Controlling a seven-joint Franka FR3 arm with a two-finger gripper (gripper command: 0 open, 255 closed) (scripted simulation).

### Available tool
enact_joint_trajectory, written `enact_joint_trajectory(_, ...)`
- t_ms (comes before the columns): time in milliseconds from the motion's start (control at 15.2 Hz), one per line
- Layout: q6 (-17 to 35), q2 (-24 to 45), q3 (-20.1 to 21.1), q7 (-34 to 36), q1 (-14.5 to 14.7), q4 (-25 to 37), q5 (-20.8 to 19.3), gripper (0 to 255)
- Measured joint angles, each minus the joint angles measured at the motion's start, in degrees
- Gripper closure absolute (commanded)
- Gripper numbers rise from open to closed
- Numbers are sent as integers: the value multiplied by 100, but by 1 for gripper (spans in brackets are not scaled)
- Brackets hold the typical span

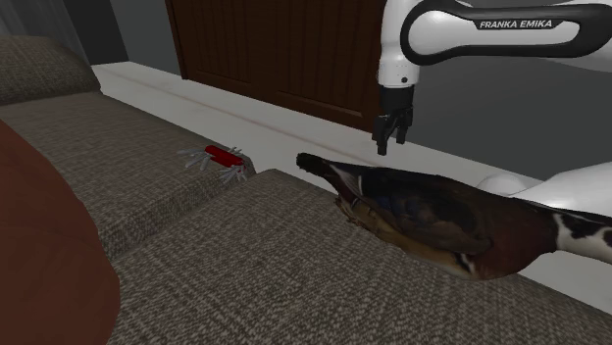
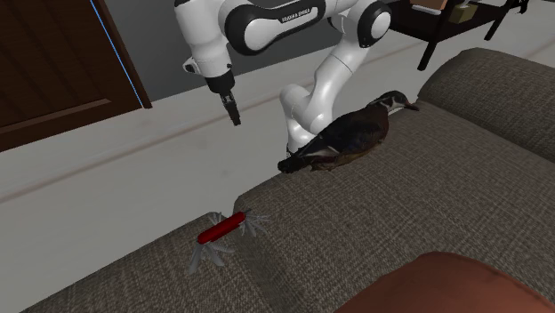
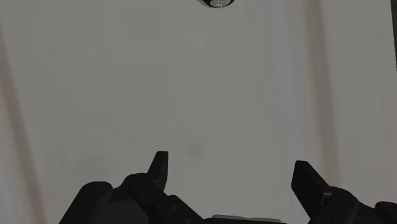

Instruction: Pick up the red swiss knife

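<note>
Shoulder view: black two-finger hand [image 1: 390, 137] up in the air over the pale floor [image 1: 294, 123], beyond the far edge of the grey-brown woven sofa [image 1: 245, 265]. Fingers spread, nothing between them. Red swiss knife with silver tools fanned out [image 1: 221, 157] flat on the sofa seat, close to that far edge, well apart from the hand and towards this view's left of it. Dark brown duck figure with white patches [image 1: 432, 216] on the sofa, towards this view's right of the knife, not touching it.

Second exterior view: hand [image 2: 233, 114] high over the floor [image 2: 107, 196], pointing down. Knife [image 2: 222, 229] low in this view, on the sofa [image 2: 400, 204] near its edge, untouched. Duck figure [image 2: 356, 133] further along the sofa, beside the arm's white base.

Wrist view: two black fingertips [image 3: 159, 162] of the hand [image 3: 232, 168] standing apart, with plain pale floor [image 3: 191, 95] under them.

Judged from this: nothing of the task done yet. Left to do: bring the hand across over the knife, lower it, close on the red handle, lift.
</note>
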Motion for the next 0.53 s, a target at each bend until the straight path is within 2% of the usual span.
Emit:
enact_joint_trajectory(132,-1,20,51,56,23,34,47,0)
enact_joint_trajectory(528,70,376,693,782,285,491,593,0)
